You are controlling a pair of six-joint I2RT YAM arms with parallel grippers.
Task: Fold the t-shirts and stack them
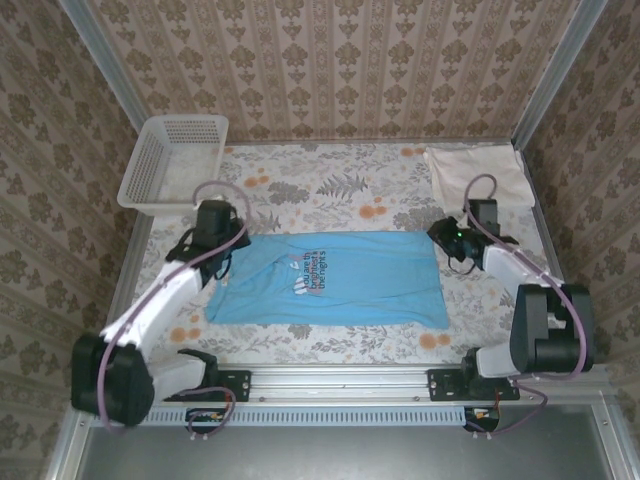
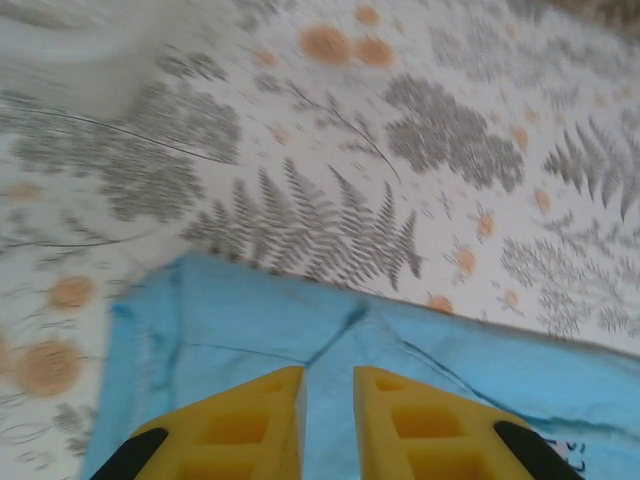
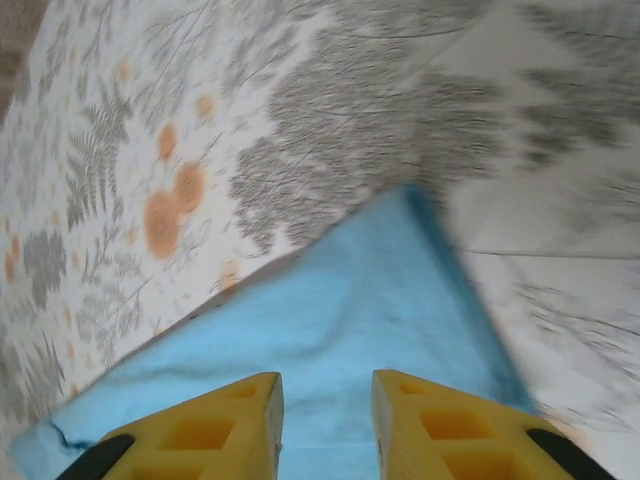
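Light blue short-sleeved cloth t-shirt [image 1: 330, 280]: partly folded, lengthwise, print up, mid-table on the fern-and-flower patterned tablecloth [image 1: 330, 185].

My left pincer [image 2: 328, 375]: over the shirt's far left corner, near the sleeve seam. Yellow fingers [image 2: 250, 420] slightly parted, nothing pinched between them.

My right pincer [image 3: 327, 385]: over the far right corner, likewise slightly parted and empty.

Plain cream-white cloth shirt [image 1: 478, 172]: far right corner of the table, well apart from the blue one.

White plastic mesh basket [image 1: 175, 160]: far left.
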